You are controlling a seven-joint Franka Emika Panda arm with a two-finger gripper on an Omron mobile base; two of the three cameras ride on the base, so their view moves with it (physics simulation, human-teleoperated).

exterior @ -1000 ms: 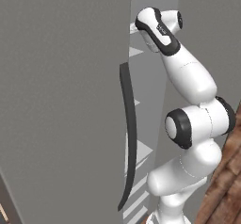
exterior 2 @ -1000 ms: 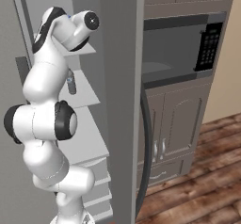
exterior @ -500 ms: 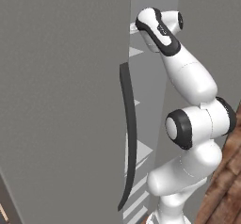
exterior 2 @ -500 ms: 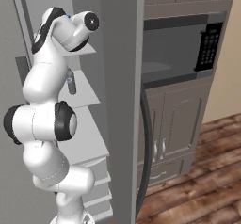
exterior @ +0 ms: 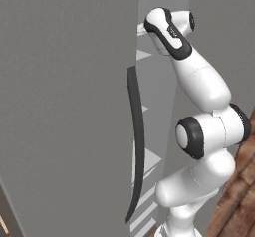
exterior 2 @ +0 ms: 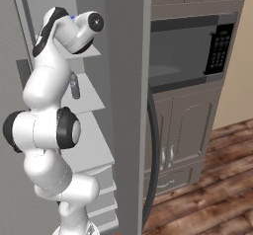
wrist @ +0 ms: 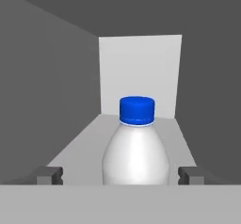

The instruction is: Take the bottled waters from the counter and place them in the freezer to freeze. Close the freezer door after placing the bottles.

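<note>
In the hand view the whitish bottled water (wrist: pixel 135 155) with its blue cap stands upright on a pale shelf (wrist: pixel 84 145) inside the freezer. My gripper (wrist: pixel 120 176) is open around it, and each fingertip (wrist: pixel 48 175) is clear of the bottle's sides. The darker see-through bottle (exterior 2: pixel 74 87) stands on a lower shelf, partly behind my arm. The arm reaches into the freezer (exterior 2: pixel 94 105) between two grey panels. The freezer door (exterior: pixel 64 106) stands open on the left, with its long dark handle (exterior: pixel 137 146).
The freezer's grey walls close in on both sides of the shelf. A black-glass oven (exterior 2: pixel 190 51) and brown cabinets (exterior 2: pixel 180 130) stand to the right of the unit. A wooden floor (exterior 2: pixel 212 189) lies below them.
</note>
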